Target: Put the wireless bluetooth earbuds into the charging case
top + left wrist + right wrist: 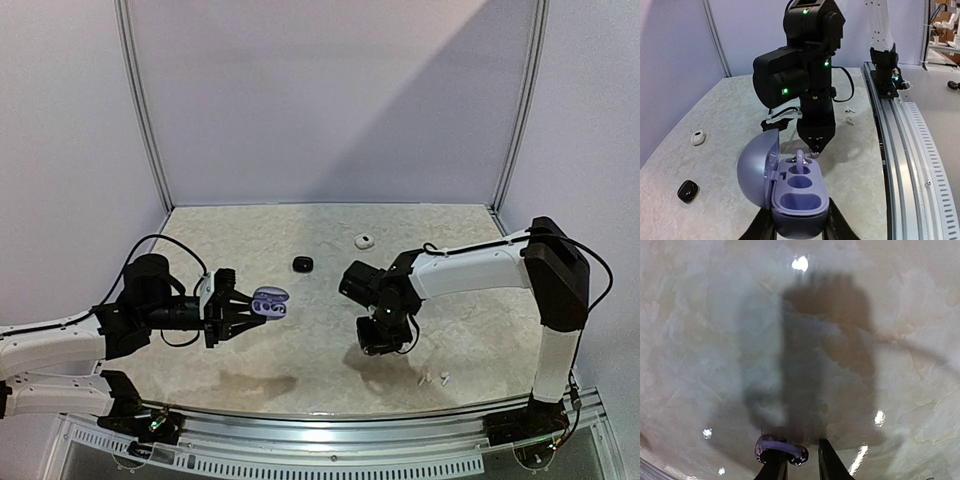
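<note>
Close to the near edge, on the right side of the table, two white earbuds lie side by side on the marbled top, apart from both arms. A little further in, the left gripper is clamped on the base of the purple charging case, one finger on each side. It holds the case off the table with the lid swung open to the back. One purple earbud sits in the far slot of the case, stem up. Well apart from the case, off to its right, the right gripper points down over the table. Its fingers stand a narrow gap apart, and a second purple earbud lies across the tip of one finger. Whether it is pinched I cannot tell. Beyond, a small black item rests mid-table, and a small white item lies furthest back.
</note>
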Motion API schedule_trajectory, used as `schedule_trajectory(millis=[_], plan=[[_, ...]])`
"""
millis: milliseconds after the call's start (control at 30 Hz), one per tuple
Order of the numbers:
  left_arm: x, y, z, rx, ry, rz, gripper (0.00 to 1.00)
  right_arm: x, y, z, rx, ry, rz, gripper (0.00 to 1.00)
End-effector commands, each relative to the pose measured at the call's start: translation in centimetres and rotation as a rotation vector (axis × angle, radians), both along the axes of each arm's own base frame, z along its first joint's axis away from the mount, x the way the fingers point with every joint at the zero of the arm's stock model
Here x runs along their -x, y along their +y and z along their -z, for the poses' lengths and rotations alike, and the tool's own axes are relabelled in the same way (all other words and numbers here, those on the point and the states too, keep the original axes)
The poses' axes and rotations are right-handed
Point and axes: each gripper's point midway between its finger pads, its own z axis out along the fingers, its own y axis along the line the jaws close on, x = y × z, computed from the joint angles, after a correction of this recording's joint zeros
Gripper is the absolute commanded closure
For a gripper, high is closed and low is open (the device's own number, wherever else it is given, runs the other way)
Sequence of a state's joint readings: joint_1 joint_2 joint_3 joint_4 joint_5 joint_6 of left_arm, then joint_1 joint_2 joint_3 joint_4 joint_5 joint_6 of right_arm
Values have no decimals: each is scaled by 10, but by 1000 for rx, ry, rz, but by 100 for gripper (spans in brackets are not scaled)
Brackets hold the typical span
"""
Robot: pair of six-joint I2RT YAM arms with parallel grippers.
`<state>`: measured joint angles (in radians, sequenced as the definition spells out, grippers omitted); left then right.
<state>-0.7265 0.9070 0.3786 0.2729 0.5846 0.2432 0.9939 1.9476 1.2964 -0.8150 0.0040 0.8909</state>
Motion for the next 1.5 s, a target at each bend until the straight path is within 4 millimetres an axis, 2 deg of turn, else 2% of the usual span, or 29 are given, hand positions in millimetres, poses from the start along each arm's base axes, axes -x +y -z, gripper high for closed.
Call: schedule_trajectory(millis=[0,267,567,867,1133,1333,1467], plan=[[4,-1,-3,13,-25,10,100,20,-4,-5,-26,84,-21,77],[4,-1,-4,14,-25,8,100,38,0,-13,-54,177,-82,77],[5,0,-3,13,-30,4,100,50,-20,-3,38,223,-123,77],[4,0,-1,10,-31,1,100,54,-25,-5,51,217,-176,76],[4,0,0,8,-30,2,100,49,-11,-19,3,159,-306,76],[4,1,0,5,-32,-1,100,54,-17,-22,15,149,-423,74],[4,1,0,2,-33,1,100,55,-19,-41,-12,106,-543,72]])
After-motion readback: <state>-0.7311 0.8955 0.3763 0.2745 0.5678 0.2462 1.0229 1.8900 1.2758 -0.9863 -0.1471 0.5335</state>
